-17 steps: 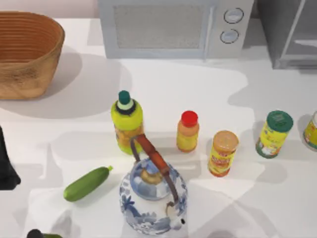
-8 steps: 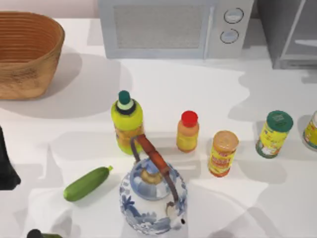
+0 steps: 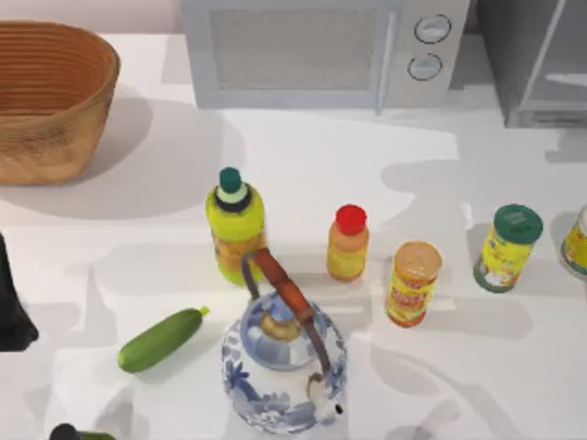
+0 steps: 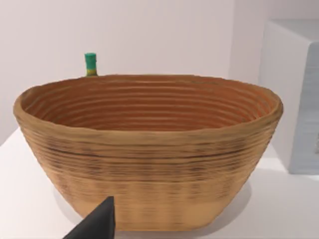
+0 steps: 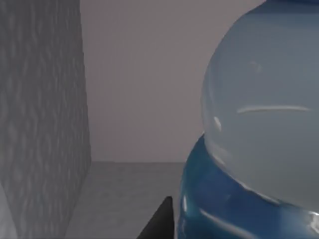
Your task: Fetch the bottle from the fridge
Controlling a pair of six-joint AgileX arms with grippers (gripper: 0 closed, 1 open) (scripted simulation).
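Top view: table (image 3: 514, 385) crowded through the middle, with open white surface at the right front and between the microwave (image 3: 326, 50) and the bottle row. Fridge (image 3: 537, 60) sits at the back right corner, grey, cut off by the frame edge, a thin bar running down its front. Woven basket (image 3: 50, 96) at the back left. Centre row: yellow-green bottle (image 3: 235, 225), orange bottle (image 3: 348, 243), orange-lidded can (image 3: 414, 282), green-lidded can (image 3: 507, 247), another can at the right edge. Blue-and-white teapot (image 3: 284, 362) near the front, touching the yellow-green bottle in this view; cucumber (image 3: 161, 339) to its left, well apart from the basket. Left arm (image 3: 11, 307) is parked at the left edge; left wrist view faces the basket with one dark fingertip low in shot, finger state cannot tell. Right wrist view: bottle (image 5: 259, 134) very close, pale bluish upper part over a darker blue lower body, grey textured wall beside it and a grey floor below, so it is inside a grey enclosure. One dark finger (image 5: 160, 221) shows just beside the blue lower body; whether the right gripper is closed on the bottle, cannot tell.
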